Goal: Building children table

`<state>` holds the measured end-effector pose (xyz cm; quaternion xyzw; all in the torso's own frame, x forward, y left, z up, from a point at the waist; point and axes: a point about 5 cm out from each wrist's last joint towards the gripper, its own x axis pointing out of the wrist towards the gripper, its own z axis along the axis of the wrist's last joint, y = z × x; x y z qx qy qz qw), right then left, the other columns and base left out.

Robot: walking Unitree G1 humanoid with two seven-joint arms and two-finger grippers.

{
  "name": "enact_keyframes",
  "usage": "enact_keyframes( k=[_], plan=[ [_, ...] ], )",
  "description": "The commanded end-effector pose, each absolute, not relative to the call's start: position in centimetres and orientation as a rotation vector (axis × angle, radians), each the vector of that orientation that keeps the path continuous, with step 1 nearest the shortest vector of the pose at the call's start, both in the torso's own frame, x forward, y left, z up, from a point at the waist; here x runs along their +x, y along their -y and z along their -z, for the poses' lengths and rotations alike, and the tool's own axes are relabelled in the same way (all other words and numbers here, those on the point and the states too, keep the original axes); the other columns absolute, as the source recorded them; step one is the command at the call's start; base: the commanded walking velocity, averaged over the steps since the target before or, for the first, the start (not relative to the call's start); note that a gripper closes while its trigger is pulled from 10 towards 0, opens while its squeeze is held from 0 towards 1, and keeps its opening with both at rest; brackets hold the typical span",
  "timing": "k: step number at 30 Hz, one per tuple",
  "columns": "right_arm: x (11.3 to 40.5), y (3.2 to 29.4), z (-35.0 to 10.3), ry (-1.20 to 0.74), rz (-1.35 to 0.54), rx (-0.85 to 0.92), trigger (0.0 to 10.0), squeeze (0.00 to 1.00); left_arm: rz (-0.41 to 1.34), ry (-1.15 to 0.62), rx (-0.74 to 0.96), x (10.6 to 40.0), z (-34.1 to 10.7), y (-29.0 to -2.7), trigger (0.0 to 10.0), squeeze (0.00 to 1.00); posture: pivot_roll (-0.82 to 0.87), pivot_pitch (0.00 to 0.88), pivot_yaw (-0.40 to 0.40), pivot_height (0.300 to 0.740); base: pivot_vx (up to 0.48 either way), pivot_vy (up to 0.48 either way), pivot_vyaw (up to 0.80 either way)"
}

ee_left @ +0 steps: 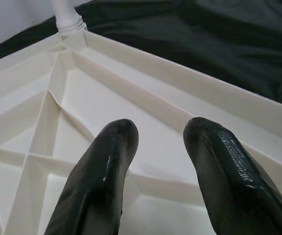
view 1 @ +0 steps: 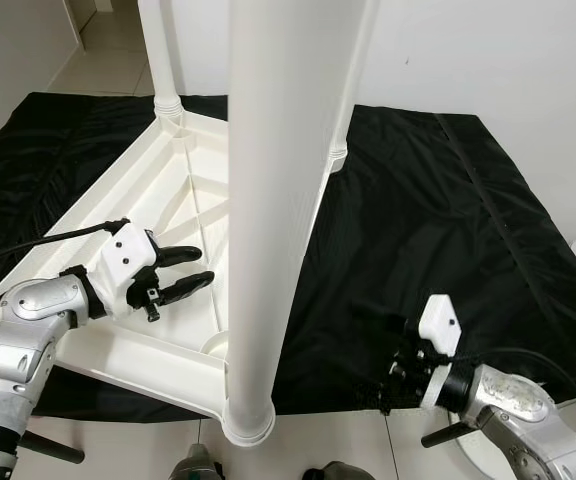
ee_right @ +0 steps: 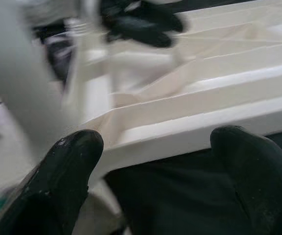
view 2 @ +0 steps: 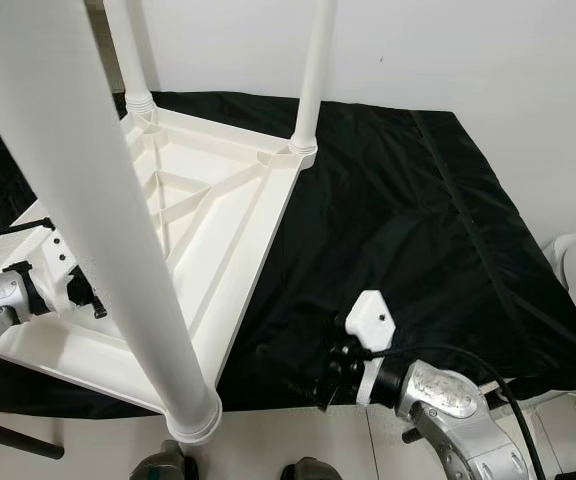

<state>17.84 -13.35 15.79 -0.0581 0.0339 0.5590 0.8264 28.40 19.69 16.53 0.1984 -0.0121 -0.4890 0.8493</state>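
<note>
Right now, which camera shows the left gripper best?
Left eye view: the left gripper shows whole, fingers open, above the ribbed tabletop. Left wrist view shows just the two fingers. Right eye view hides it behind the near leg; right wrist view blurs it.

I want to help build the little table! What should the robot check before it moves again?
1. Tabletop lies upside down on the black sheet: ok.
2. Three legs stand in corner sockets, including the near leg: ok.
3. Fourth corner has a leg: cannot tell, it is hidden.
4. Left gripper hovers over the ribbed underside, jaws open, holding nothing: ok.
5. Right gripper sits low by the tabletop's edge over the sheet, jaws open and empty: ok.
6. Legs pushed fully in: cannot tell.
</note>
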Motion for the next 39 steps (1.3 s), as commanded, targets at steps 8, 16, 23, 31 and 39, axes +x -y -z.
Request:
enact_keyframes(
  k=[8,16,23,31,39],
  plan=[
    [17.5,12.0,-16.5,-0.082,-1.402,-0.104,10.0,0.0,1.06,0.037,0.439,28.8,-16.8,-19.3,10.0,0.0,0.09,0.016,-0.001,0.74,0.0,0.0,0.0],
    [18.2,10.0,-16.3,-0.102,-1.605,-0.138,10.0,0.0,1.068,0.052,0.446,29.2,-17.1,-18.9,10.0,0.0,0.1,0.012,0.002,0.74,0.0,0.0,0.0],
    [18.3,8.6,-15.9,-0.127,-1.755,-0.165,10.0,0.0,1.069,0.06,0.443,29.4,-17.3,-18.8,10.0,0.0,0.11,0.013,0.005,0.74,0.0,0.0,0.0],
    [18.7,7.2,-15.9,-0.09,-1.788,-0.183,10.0,0.0,1.07,0.058,0.438,29.3,-17.3,-18.9,10.0,0.0,0.11,0.017,0.004,0.74,0.0,0.0,0.0],
    [20.4,5.6,-15.5,-0.006,-1.601,-0.096,10.0,0.0,1.065,0.055,0.427,29.0,-17.4,-19.0,10.0,0.0,0.12,0.036,0.002,0.74,0.0,0.0,0.0]
  ],
)
